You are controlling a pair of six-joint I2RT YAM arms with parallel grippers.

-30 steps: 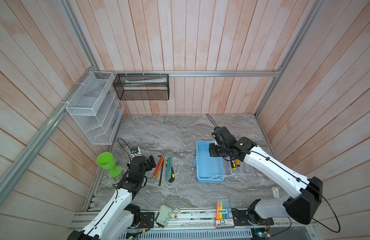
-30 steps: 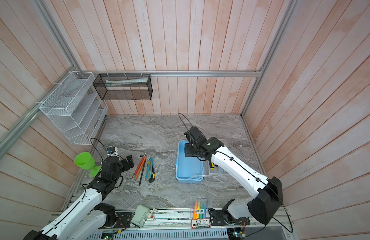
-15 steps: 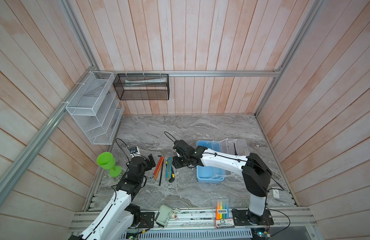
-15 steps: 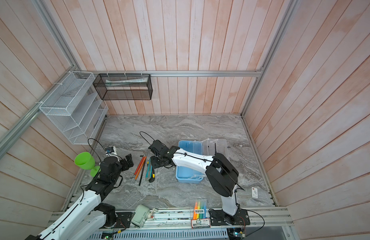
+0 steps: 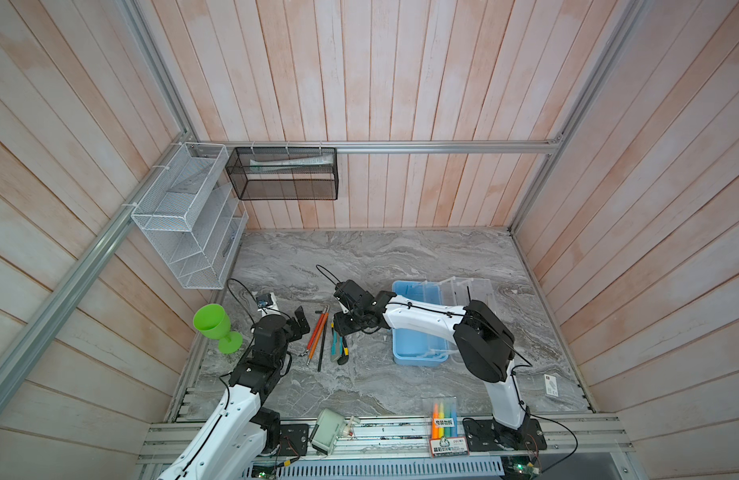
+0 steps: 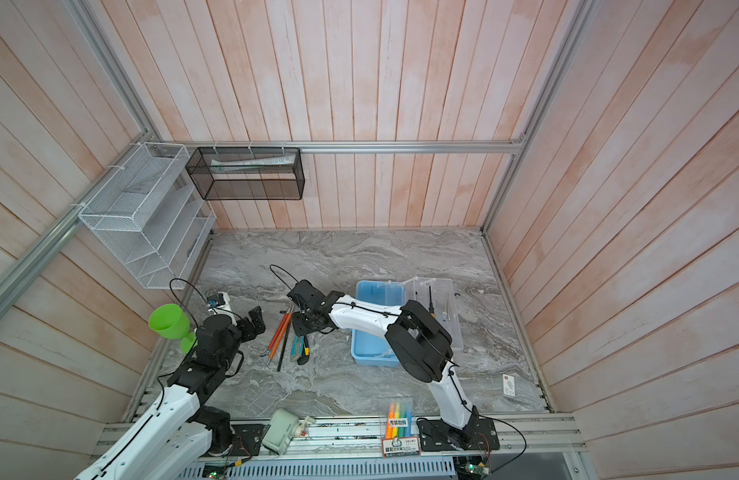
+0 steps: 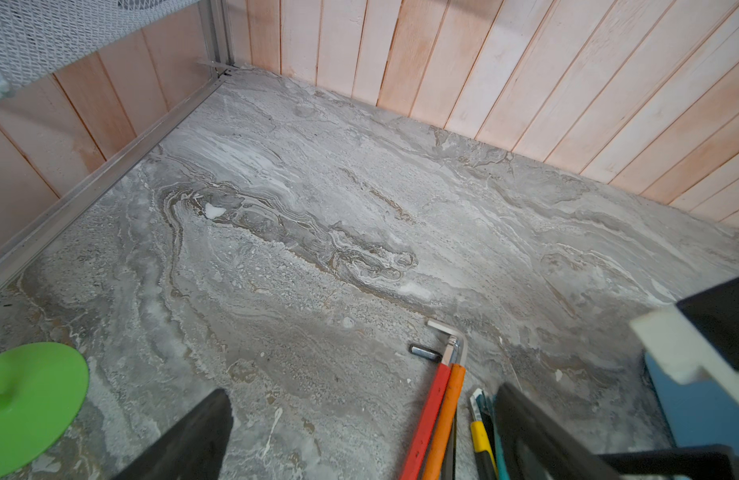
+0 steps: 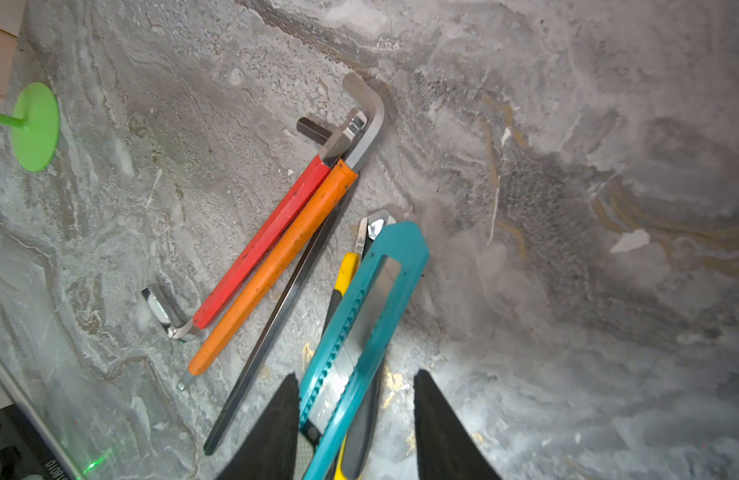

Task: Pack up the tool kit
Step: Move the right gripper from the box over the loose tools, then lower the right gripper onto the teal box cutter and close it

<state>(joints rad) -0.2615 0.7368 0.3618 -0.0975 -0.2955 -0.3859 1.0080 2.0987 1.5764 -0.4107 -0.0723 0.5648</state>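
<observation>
Right wrist view: the right pincer (image 8: 353,424) hangs over the teal utility knife (image 8: 365,316), its two dark fingers (image 8: 272,432) partly spread, one on each side of the knife's rear end; whether they press on it cannot be told. A yellow-and-black knife (image 8: 345,274) lies just beside and partly under the teal one. To their left lie a red-handled hex key (image 8: 264,241), an orange-handled hex key (image 8: 272,266) and a bare steel one (image 8: 276,320), all touching side by side on the grey marble desk (image 8: 567,208).

In both top views the light-blue case (image 5: 415,332) sits open right of centre, its clear lid (image 5: 469,291) folded out to the right, and the right arm stretches across it toward the tools at centre left. The left pincer (image 5: 299,322) stands wide and holds nothing, just left of the hex keys. A green goblet (image 5: 216,326) stands at the desk's left edge, and a pack of highlighters (image 5: 442,413) lies at the lower edge.
</observation>
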